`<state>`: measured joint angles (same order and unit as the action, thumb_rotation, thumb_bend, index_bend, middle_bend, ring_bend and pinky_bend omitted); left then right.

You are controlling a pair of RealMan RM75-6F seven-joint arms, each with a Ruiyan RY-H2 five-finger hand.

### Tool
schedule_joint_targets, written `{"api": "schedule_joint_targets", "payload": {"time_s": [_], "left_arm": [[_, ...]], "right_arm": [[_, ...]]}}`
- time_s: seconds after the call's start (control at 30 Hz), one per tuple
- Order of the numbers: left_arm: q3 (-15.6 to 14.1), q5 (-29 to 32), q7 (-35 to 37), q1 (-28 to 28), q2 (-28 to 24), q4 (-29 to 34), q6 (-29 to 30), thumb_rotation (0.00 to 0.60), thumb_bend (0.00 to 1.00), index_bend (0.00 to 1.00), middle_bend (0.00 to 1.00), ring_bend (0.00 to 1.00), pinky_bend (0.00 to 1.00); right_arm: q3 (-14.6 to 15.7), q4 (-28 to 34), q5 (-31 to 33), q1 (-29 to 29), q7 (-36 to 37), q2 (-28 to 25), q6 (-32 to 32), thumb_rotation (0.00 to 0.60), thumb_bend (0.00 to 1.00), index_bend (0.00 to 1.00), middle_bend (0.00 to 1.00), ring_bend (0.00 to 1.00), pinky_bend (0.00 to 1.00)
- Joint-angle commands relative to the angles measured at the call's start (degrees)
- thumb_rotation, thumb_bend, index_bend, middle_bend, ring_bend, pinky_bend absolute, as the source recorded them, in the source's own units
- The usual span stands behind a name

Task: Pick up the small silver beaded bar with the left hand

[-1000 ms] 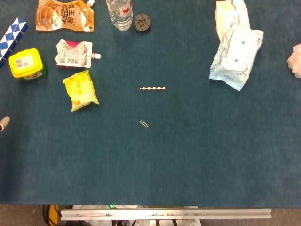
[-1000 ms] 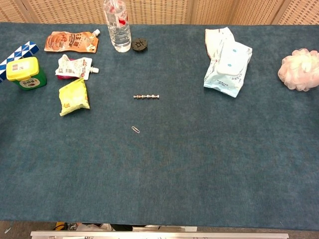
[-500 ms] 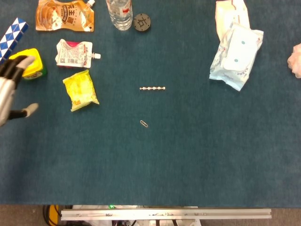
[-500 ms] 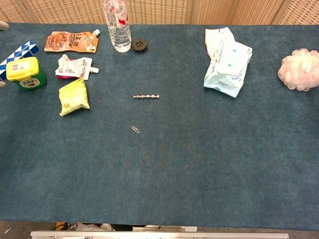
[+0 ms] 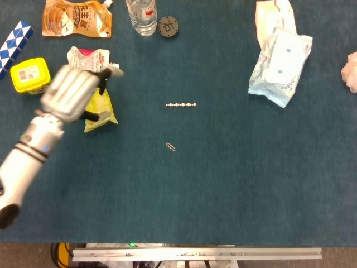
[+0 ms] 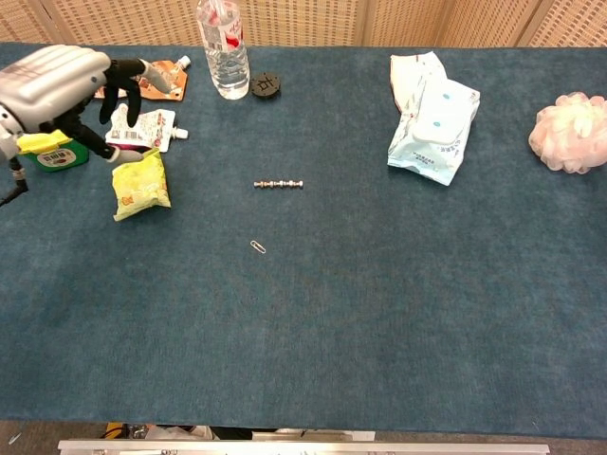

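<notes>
On the blue-carpeted table (image 6: 398, 313), the small silver beaded bar (image 6: 279, 184) lies near the middle, with a metal paper clip (image 6: 258, 246) just toward the front edge. Well to its left sits a yellow snack packet (image 6: 139, 184), and the left hand (image 6: 59, 83) hangs above it (over the white spouted pouch (image 6: 142, 128)). A clear plastic bottle (image 6: 223, 47) stands at the back edge, a black round cap (image 6: 265, 84) beside it. White wipes packs (image 6: 432, 118) lie toward the back right.

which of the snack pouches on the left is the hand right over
The yellow pouch: in the head view the left hand overlaps its top, while the white spouted pouch lies just beyond and the orange pouch sits further back.
</notes>
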<state>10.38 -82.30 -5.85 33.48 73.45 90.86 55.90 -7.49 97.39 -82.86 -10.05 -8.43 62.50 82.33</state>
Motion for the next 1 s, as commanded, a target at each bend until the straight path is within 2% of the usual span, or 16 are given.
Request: {"api": "schedule_joint_targets", "payload": {"time_s": [0.03, 0.33, 0.53, 0.77, 1.0], "left_arm": [[0.76, 3.03, -2.94, 2.59, 2.78, -1.25, -2.85, 0.600, 0.11, 0.34, 0.70, 0.77, 0.95], [2.21, 14.67, -14.70, 8.34, 10.42, -5.43, -7.26, 0.600, 0.11, 0.37, 0.83, 0.88, 1.00], [2.10, 22.42, -22.69, 11.49, 15.91, -8.34, -6.95, 0.600, 0.11, 0.40, 0.89, 0.93, 1.00], [2.06, 29.02, -28.25, 14.39, 21.07, -11.06, -6.17, 0.600, 0.11, 0.44, 0.91, 0.94, 1.00], [2.58, 37.22, -32.93, 18.07, 24.79, -14.33, -6.87, 0.587, 0.18, 0.45, 0.91, 0.94, 1.00]], "right_arm": [[0.05, 0.07, 0.27, 0.12, -0.03, -0.07, -0.01, 0.600, 0.19, 0.16, 0.33, 0.25, 0.29], [0.19, -0.66, 0.56, -0.10, 0.69, 0.44, -0.64, 0.600, 0.19, 0.16, 0.33, 0.27, 0.29], [0.17, -0.90, 0.95, -0.23, 0.89, 0.66, -1.01, 0.600, 0.19, 0.16, 0.33, 0.27, 0.29], [0.27, -1.14, 1.57, -0.24, 1.16, 0.90, -1.50, 0.600, 0.19, 0.16, 0.33, 0.28, 0.29], [0.35, -1.69, 1.85, -0.05, 1.86, 0.90, -1.52, 0.600, 0.19, 0.16, 0.33, 0.29, 0.32]]}}
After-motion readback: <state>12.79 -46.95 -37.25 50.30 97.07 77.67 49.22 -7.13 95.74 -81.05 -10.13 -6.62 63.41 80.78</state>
